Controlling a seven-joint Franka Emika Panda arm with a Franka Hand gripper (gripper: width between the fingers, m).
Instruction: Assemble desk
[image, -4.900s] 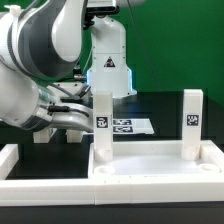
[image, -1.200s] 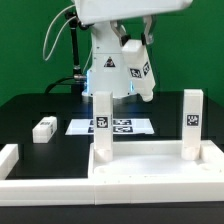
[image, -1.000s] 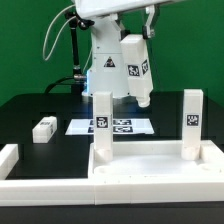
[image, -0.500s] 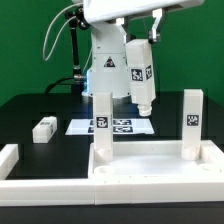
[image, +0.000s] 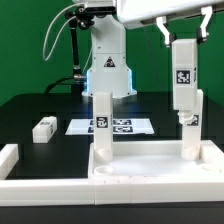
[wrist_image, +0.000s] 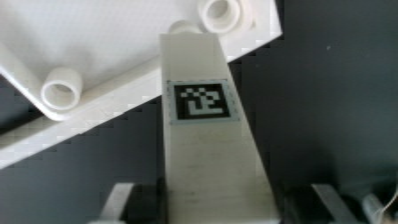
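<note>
Leg shifted (tag showing), gripped by end effector

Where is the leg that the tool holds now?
The held leg hangs upright in the tool on the exterior view's right, over the desk top and close by the right standing leg.

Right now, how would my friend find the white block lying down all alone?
Start at the wide white plastic tray-like desk top at the front, then look toward the exterior view's left onto the black table. The small white plastic block leg lies on its side, alone, while two more legs stand upright in the tray and a fourth leg hangs in the claw.
</note>
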